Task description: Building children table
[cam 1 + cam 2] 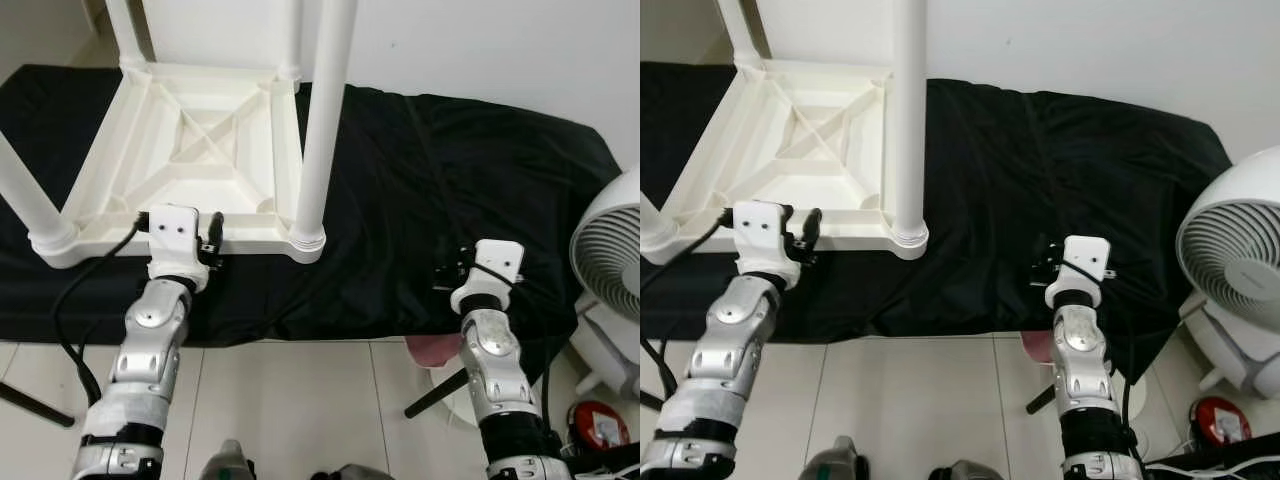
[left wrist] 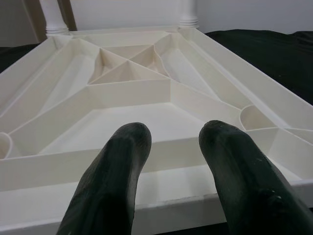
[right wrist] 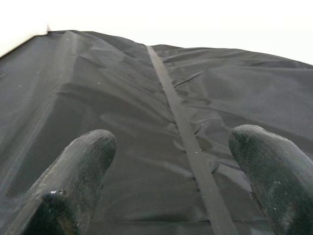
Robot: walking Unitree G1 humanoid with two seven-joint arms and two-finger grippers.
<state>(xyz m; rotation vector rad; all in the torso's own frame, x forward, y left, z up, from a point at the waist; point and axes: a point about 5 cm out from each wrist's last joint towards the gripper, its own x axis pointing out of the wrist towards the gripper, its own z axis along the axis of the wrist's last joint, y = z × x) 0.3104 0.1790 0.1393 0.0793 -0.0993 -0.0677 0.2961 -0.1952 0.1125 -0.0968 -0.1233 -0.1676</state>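
Fan (image 1: 612, 262) beside black cloth (image 1: 440, 180)

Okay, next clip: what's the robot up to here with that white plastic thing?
A white children's table lies upside down on a black cloth, its ribbed underside facing up and legs fitted in the corners that show. The left gripper sits at the table's near edge, its fingers open over the rim and not clamped on anything. The right gripper hovers open over bare cloth, holding nothing. A white fan stands off to the robot's right.
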